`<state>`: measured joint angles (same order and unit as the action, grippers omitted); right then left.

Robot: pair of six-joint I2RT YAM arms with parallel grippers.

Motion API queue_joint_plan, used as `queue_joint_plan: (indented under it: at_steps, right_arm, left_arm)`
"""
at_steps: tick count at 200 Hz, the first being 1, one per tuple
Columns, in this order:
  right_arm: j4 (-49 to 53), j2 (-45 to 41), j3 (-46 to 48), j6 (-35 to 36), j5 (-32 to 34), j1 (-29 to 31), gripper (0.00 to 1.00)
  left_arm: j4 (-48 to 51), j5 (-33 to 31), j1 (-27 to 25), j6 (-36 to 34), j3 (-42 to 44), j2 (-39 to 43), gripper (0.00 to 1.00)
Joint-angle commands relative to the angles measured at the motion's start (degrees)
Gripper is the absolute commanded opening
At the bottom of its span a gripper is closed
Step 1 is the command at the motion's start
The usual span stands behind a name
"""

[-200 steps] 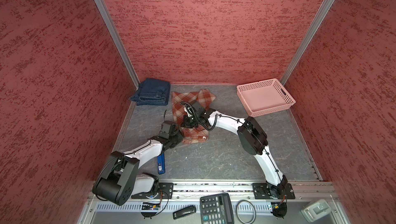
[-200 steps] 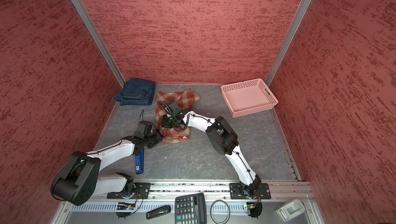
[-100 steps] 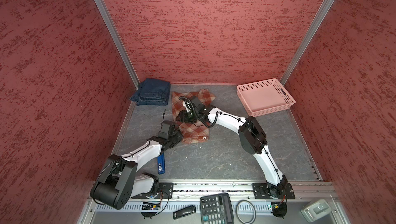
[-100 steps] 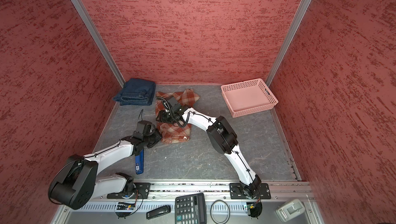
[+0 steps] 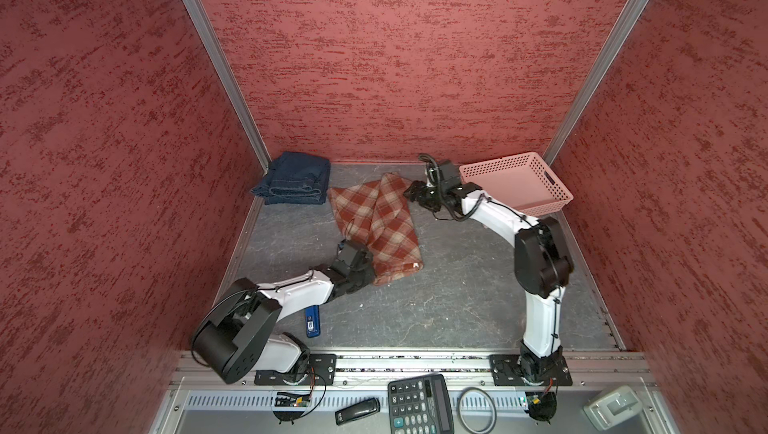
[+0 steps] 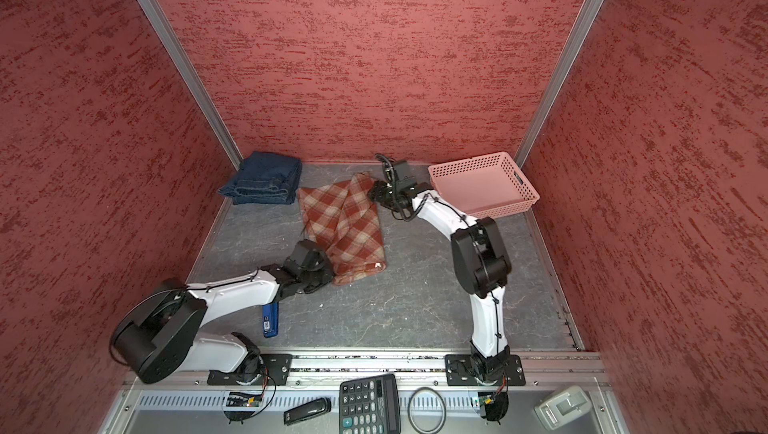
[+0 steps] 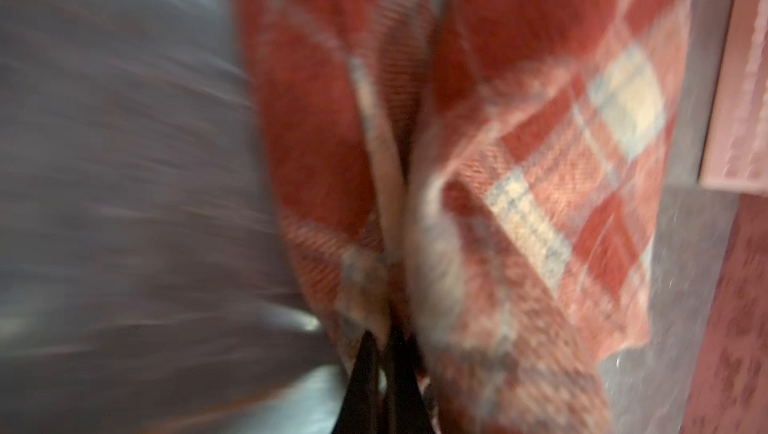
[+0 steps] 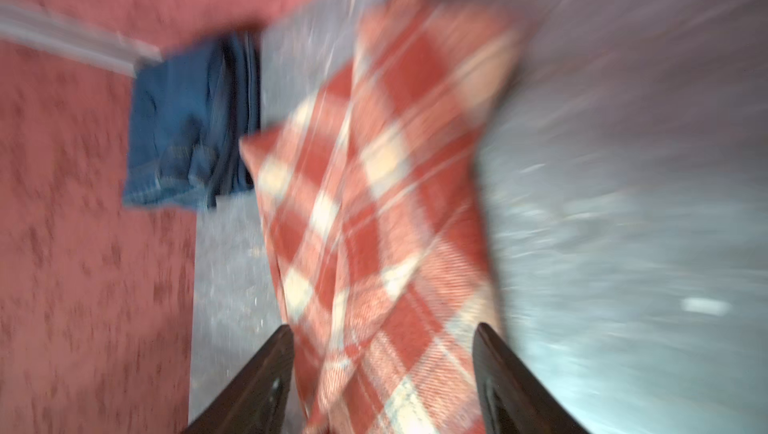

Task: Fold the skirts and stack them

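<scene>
The left tool (image 7: 383,363) is clamped shut on the near corner of the plaid skirt (image 5: 374,220), its dark fingers pressed together with the cloth's edge between them. In both top views it sits at the skirt's near-left end, much where it was a second ago.

The right tool (image 5: 411,194) has changed most. A second ago it was low over the middle of the skirt, close to the left tool, with its jaws together. Now it has let go. Its fingers (image 8: 266,373) stand wide apart with nothing pinched between them, and it hangs at the skirt's far right edge, well apart from the left tool.

The skirt itself has changed shape. Earlier it already lay about as long under the two tools. Now it still lies long on the bench (image 5: 457,286), running from the left tool toward the back wall, with one flap lapped over the other along its length. Its far end lies between the denim skirts (image 5: 297,178) and the basket (image 5: 544,205).

The denim skirts sit folded in a pile in the far left corner, just beside the plaid skirt's far edge, unmoved. The pink basket stands at the far right as before, with the right arm's wrist just beside it. A small blue object (image 5: 312,322) lies on the bench by the left arm, in the same spot. Both wrist views are blurred.
</scene>
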<state>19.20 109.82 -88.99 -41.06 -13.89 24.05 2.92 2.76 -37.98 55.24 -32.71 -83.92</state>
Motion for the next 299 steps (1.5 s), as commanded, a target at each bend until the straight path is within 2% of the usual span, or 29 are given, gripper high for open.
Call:
queue_joint_plan:
  at_steps: [1,9,16,26,37,44,55,65,98,116,144,175,226,259,299]
  right_arm:
    - [-3.1,-9.0,4.3,2.5,4.4,-2.4,0.75]
    - [-2.9,-11.1,5.8,3.1,4.9,-3.6,0.77]
    - [-2.8,-12.5,6.8,3.8,4.9,-4.4,0.79]
    - [-2.0,-14.0,7.5,4.7,5.1,-5.3,0.81]
    - [-1.5,-15.0,8.0,5.7,5.2,-6.0,0.82]
    - [-1.1,-15.2,8.1,6.2,5.3,-6.4,0.83]
    - [-1.0,-15.6,8.2,7.3,5.1,-6.6,0.83]
    - [-1.0,-15.8,8.2,8.1,5.2,-6.6,0.85]
    - [-2.0,-14.3,8.7,10.3,3.0,-6.4,0.85]
    - [-2.5,-12.6,9.1,11.6,2.8,-5.3,0.85]
    - [-2.8,-8.3,7.8,13.0,1.2,-3.4,0.83]
    - [-4.2,-4.1,6.6,13.4,-0.4,-1.3,0.82]
    - [-5.4,0.5,5.1,13.6,-1.2,0.6,0.80]
    - [-5.2,2.8,3.9,14.1,-0.7,0.9,0.81]
    - [-4.7,7.6,-1.0,14.5,-0.1,0.8,0.79]
  left_arm:
    - [-5.8,1.4,-6.9,1.0,-6.8,-8.7,0.00]
    - [-7.9,4.1,-9.5,-0.2,-9.9,-12.4,0.00]
    - [-8.8,6.0,-11.3,-1.6,-12.9,-14.8,0.06]
    - [-8.3,8.8,-12.8,-4.6,-16.8,-16.7,0.24]
    - [-6.6,8.7,-13.3,-7.7,-18.4,-16.0,0.53]
    - [-6.7,9.0,-13.0,-9.0,-18.1,-14.6,0.66]
    - [-6.4,10.2,-11.4,-10.1,-16.5,-12.0,0.80]
    - [-5.5,10.6,-9.9,-10.7,-14.5,-9.4,0.85]
    - [-0.6,8.3,-4.3,-12.0,-6.1,2.0,0.86]
    - [3.5,6.7,1.8,-12.2,-3.6,7.2,0.83]
    - [9.0,4.7,13.2,-12.7,-4.6,9.1,0.79]
    - [10.0,2.6,20.7,-13.7,-8.7,4.7,0.79]
    - [8.6,0.9,26.1,-13.9,-17.1,-8.9,0.67]
    - [7.4,-1.0,28.6,-14.0,-19.5,-12.8,0.60]
    - [5.0,-0.4,30.7,-14.3,-22.3,-18.2,0.57]
